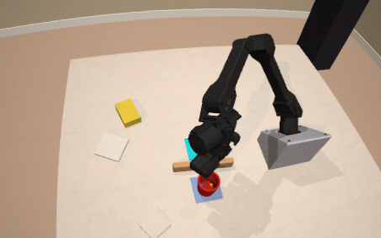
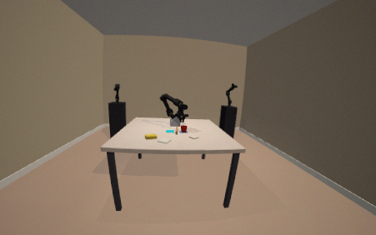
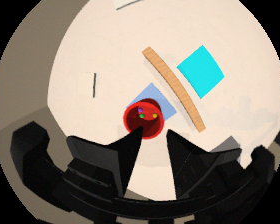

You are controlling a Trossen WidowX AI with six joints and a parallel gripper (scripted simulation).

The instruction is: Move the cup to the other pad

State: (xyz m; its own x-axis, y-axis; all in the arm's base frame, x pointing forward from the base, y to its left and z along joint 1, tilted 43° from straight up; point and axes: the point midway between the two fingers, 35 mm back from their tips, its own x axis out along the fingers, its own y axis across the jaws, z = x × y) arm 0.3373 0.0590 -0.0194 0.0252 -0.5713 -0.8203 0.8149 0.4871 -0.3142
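Note:
The red cup (image 1: 207, 192) (image 2: 183, 129) (image 3: 135, 125) stands upright on the blue pad (image 1: 200, 199) (image 3: 151, 91). Marbles lie inside it; in the wrist view a purple marble (image 3: 140, 110), a green marble (image 3: 142, 116) and a yellow marble (image 3: 154, 115) show. The cyan pad (image 1: 189, 150) (image 2: 170, 131) (image 3: 201, 71) is bare in the wrist view and partly hidden by the arm in the top view. My gripper (image 3: 155, 131) points down above the cup, partly open with nothing between its fingers. The left fingertip overlaps the cup's near rim in the wrist view; the height gap is hard to tell.
A wooden bar (image 1: 182, 167) (image 2: 177, 131) (image 3: 176, 87) lies between the two pads. A yellow block (image 1: 127, 111) (image 2: 151, 136), a white tile (image 1: 111, 147) (image 2: 164, 141) and a cream tile (image 1: 155, 224) lie farther off. The arm's grey base (image 1: 296, 145) stands at the right.

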